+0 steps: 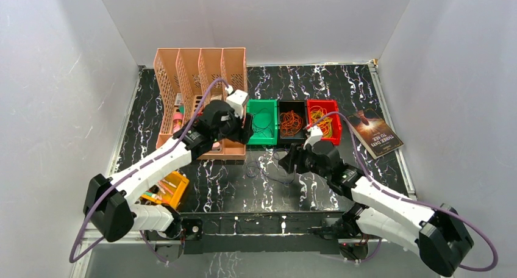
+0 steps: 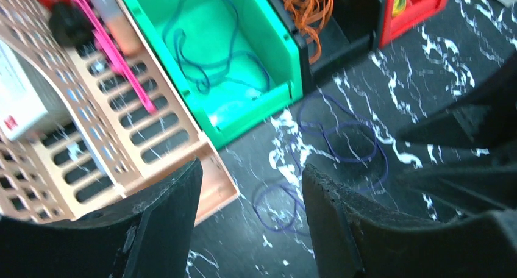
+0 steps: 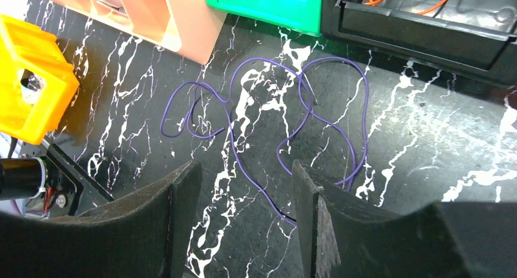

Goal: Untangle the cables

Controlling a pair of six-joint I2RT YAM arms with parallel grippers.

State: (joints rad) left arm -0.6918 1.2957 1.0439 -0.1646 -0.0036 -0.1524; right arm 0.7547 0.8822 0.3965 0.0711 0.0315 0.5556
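Black stone-look tabletop (image 1: 341,180), veined white and boxed in by pale grey panels. That is your view from above, with a peach file rack (image 1: 201,77) at the back left. Next come a green bin (image 1: 262,141), a black bin (image 1: 291,142) and a red bin (image 1: 332,107) in a row, a book (image 1: 375,133) to their right and a yellow holder (image 1: 171,189) by the left arm's base. Orange cables (image 1: 292,122) fill the black bin and yellow cables (image 1: 320,122) the red one. Your left gripper (image 1: 246,133) sits at the green bin's near-left corner, your right gripper (image 1: 286,162) in front of the black bin, and the purple cable (image 1: 275,180) lies loose on the table between the two claws. From the left wrist, your fingers are spread wide and hold nothing. A small loop of the purple cable lies in the gap between them, with larger loops beyond, just in front of the green bin where a blue cable (image 2: 204,77) is coiled. From the right wrist, those fingers are parted and empty too — the purple cable sprawls ahead of the tips, one strand running into the gap.
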